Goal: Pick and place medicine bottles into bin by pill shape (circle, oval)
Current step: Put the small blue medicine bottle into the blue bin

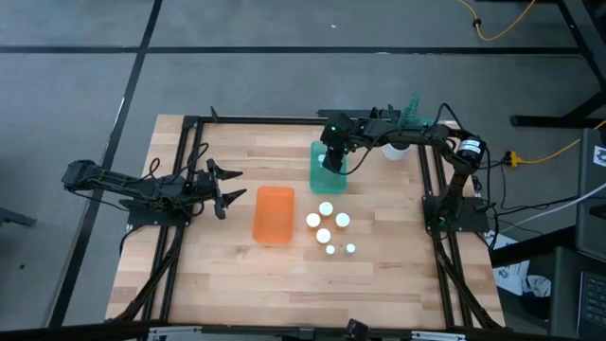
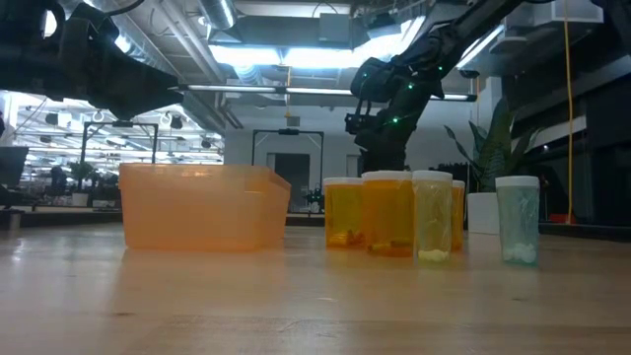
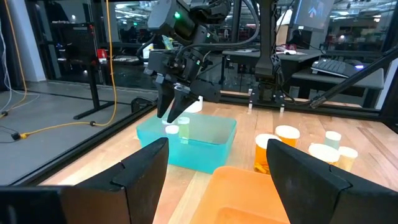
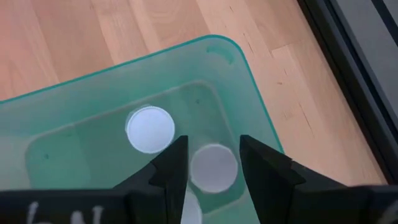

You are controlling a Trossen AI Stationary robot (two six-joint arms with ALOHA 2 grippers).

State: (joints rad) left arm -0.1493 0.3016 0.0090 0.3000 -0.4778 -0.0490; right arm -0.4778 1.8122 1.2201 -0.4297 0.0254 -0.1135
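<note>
My right gripper (image 4: 213, 163) hangs over the teal-green bin (image 1: 329, 168), pointing steeply down, fingers slightly apart. Three medicine bottles show as white caps in that bin: one (image 4: 150, 129) stands free, one is partly hidden by my finger, the other (image 4: 213, 167) sits in the gap between my fingers, a thin gap showing on each side. Several more bottles (image 1: 326, 225) stand upright on the table, right of the orange bin (image 1: 274, 214). My left gripper (image 1: 225, 189) waits open at the table's left, level, facing the bins.
A white plant pot (image 1: 398, 147) with a green plant stands at the far right, behind the teal-green bin. A black frame (image 1: 194, 128) runs along the table's edges. Bare wood lies near the front edge (image 1: 284, 294).
</note>
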